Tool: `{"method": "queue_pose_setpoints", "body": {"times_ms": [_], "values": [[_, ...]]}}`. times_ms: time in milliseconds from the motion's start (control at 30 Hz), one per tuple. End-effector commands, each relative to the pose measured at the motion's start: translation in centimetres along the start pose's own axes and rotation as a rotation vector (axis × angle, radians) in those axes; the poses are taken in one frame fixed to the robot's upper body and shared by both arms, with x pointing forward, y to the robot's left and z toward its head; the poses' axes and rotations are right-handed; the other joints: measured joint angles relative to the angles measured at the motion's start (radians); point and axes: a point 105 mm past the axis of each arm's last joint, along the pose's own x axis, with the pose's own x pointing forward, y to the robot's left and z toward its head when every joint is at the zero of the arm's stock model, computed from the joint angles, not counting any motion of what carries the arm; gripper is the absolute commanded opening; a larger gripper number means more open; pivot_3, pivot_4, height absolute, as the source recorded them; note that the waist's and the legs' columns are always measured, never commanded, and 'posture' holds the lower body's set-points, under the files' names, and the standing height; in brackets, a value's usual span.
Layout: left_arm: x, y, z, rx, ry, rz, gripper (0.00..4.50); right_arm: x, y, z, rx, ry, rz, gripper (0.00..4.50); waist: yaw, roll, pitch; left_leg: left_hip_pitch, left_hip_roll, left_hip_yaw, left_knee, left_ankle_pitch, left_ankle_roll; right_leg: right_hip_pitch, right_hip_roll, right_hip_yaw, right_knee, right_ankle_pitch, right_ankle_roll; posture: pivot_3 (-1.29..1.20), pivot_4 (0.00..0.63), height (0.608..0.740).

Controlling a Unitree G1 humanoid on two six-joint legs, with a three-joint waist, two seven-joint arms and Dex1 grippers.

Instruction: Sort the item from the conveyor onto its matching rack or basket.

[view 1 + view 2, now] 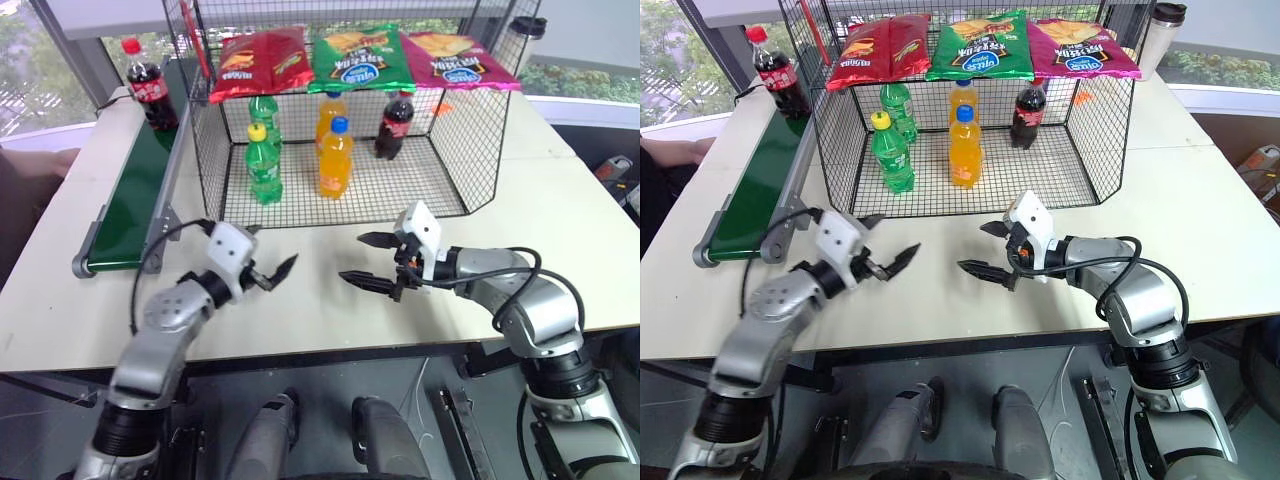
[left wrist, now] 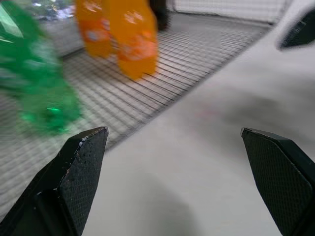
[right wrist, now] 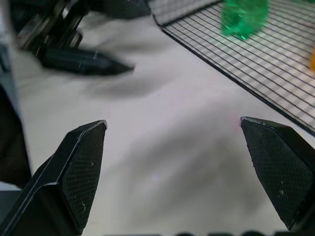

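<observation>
The item, a small cola bottle (image 1: 150, 85) with a red cap and label, stands upright at the far end of the dark-green conveyor (image 1: 130, 205) on the table's left. To the conveyor's right stands the black wire basket (image 1: 470, 150), holding green bottles (image 1: 263, 165), orange bottles (image 1: 335, 160) and another cola bottle (image 1: 393, 125). My left gripper (image 1: 272, 248) and right gripper (image 1: 351, 257) hover open and empty over the table in front of the basket, tips facing each other. In the right wrist view my right gripper (image 3: 172, 123) faces the left gripper's finger (image 3: 83, 61).
Chip bags (image 1: 360, 55) lie on the slanted wire shelf on top of the basket. A tumbler (image 1: 525, 35) stands at the back right. A person's arm (image 1: 675, 150) rests at the table's left edge. Bare tabletop (image 1: 560, 230) spreads right of the basket.
</observation>
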Motion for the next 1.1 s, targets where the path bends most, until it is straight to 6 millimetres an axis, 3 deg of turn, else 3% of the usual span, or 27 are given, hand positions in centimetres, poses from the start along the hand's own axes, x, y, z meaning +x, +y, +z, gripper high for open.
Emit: {"method": "queue_pose_setpoints", "body": {"times_ms": [33,167,267,400,633,1100], "values": [[-2.5,3.3,2.8,-0.012,-0.061,0.116,4.5,0.3,1.4,2.6,-0.081,-0.058,0.079,4.48,0.0,0.0,0.0,0.0,0.0,0.0,0.0,0.0,0.0,0.0,0.0,0.0,0.0,-0.001,0.001,0.0,0.15,0.738],[-5.6,7.7,3.2,-0.061,-0.057,0.303,4.5,0.9,1.8,3.6,-0.106,-0.082,0.112,4.48,0.001,0.0,0.0,0.0,0.0,0.0,0.0,0.0,0.0,0.0,0.0,0.0,0.0,-0.001,0.001,0.0,0.15,0.738],[-7.4,9.8,2.9,-0.098,-0.05,0.402,4.5,1.2,2.0,3.9,-0.114,-0.092,0.125,4.48,0.003,0.0,0.0,0.0,0.0,0.0,0.0,0.0,0.0,0.0,0.0,0.0,0.0,0.0,0.0,0.0,0.15,0.738],[-10.5,13.0,0.9,-0.124,-0.002,0.58,4.5,1.6,2.2,4.3,-0.125,-0.107,0.152,4.48,0.003,0.0,0.0,0.0,0.0,0.0,0.0,0.0,0.0,0.0,0.0,0.0,0.0,0.001,-0.001,0.0,0.15,0.738],[-11.7,14.5,-0.4,-0.133,0.006,0.701,4.5,2.0,2.4,4.3,-0.131,-0.109,0.171,4.48,0.007,-0.001,-0.001,0.0,0.0,0.0,0.0,0.0,0.0,0.001,0.0,0.0,-0.002,0.001,-0.001,0.0,0.15,0.738],[-10.6,14.3,-1.1,-0.161,-0.002,0.701,4.5,1.9,2.5,4.2,-0.125,-0.107,0.157,4.48,0.003,-0.001,-0.001,0.0,0.0,0.0,-0.002,0.0,0.0,-0.001,-0.001,0.0,-0.002,0.001,-0.002,0.0,0.15,0.738]]}}
